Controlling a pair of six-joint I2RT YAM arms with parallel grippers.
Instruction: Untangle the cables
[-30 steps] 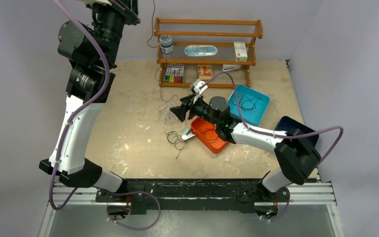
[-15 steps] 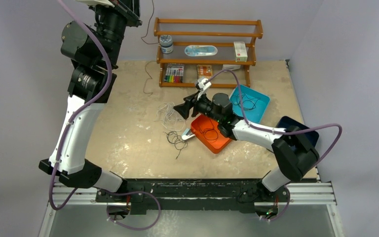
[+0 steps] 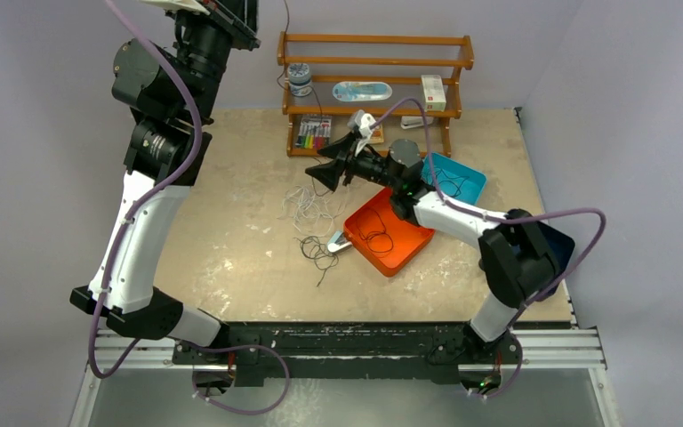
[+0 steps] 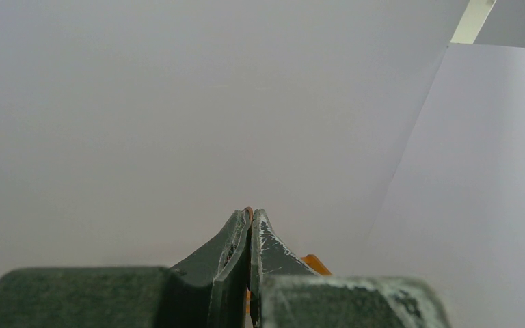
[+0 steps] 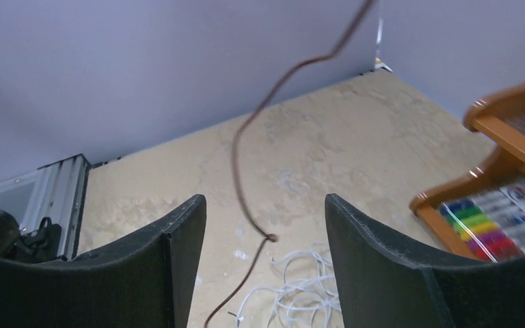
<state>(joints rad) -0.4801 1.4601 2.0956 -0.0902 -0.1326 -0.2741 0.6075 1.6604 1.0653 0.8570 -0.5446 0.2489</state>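
my left gripper [image 4: 250,213] is up high, its fingers pressed tight together on a thin brown cable [image 5: 235,160]. the cable hangs down toward the white cables [image 3: 307,203] on the table [image 3: 231,231]. my right gripper [image 5: 263,199] is wide apart and holds nothing. the white pile lies at 7 o'clock from it. the black cables [image 3: 318,252] lie at 9 o'clock from the orange tray [image 3: 405,245].
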